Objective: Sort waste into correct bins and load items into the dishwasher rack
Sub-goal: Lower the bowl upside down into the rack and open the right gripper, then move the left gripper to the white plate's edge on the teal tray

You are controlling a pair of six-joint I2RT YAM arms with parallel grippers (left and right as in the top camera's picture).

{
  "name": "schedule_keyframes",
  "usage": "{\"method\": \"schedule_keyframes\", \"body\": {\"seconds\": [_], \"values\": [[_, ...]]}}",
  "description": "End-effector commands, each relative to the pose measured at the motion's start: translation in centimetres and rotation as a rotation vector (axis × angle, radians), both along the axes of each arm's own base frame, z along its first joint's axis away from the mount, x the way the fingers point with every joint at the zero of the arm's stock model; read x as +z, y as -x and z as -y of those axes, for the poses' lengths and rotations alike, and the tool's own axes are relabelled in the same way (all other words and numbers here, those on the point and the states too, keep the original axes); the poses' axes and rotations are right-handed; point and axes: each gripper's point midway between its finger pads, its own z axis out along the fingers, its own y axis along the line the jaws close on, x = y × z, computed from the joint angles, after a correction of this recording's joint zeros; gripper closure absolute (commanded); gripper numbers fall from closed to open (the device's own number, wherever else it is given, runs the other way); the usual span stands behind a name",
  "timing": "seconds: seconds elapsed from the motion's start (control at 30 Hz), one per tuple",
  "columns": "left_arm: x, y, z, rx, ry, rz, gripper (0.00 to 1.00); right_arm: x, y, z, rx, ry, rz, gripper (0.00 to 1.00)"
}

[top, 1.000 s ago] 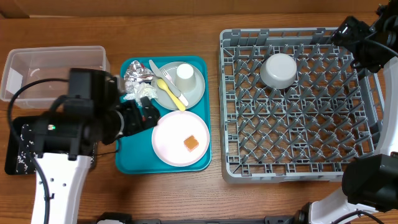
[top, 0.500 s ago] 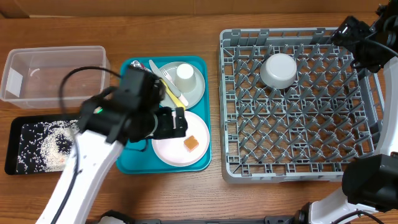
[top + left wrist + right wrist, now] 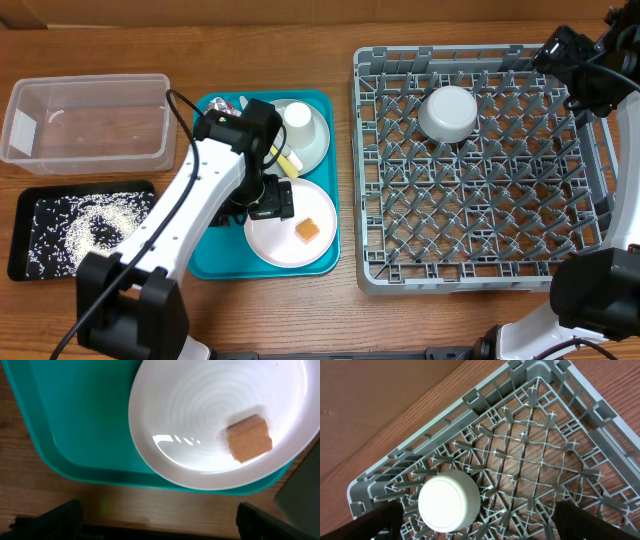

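Left of the teal tray lie the clear tub and the black tray, which is strewn with rice grains. Over the teal tray's near half the left gripper hangs with its jaws spread wide and empty. The orange cube lies on the white plate just right of them. The arm hides the middle of the tray's left edge. Right of the tray, over the rack's far corner, the right gripper gapes empty.

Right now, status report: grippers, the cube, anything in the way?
Left gripper open, empty, at plate edge. Right gripper open, empty, above rack corner. Cube on plate, uncovered, path clear.
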Motion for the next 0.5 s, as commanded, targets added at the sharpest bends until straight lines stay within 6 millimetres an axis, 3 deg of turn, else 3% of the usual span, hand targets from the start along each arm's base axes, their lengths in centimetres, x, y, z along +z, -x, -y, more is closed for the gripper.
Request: {"method": "schedule_keyframes", "body": {"seconds": [0.0, 0.17, 0.3, 0.47], "values": [[-1.6, -0.2, -0.6, 0.003, -0.033, -0.021, 0.0, 1.9, 0.4, 0.1, -0.011, 0.018, 0.044, 0.0], [-2.7, -0.6, -1.4, 0.032, -0.01, -0.025, 0.0, 1.9, 0.4, 0.1, -0.011, 0.018, 0.044, 0.0], [-3.1, -1.1, -4.3, 0.064, 0.029, -0.044, 0.0, 1.9, 0.4, 0.1, -0.011, 0.018, 0.044, 0.0], [-3.7, -1.0, -4.0, 0.041, 0.131, -0.054, 0.0, 1.9, 0.4, 0.1, -0.011, 0.018, 0.044, 0.0]]}}
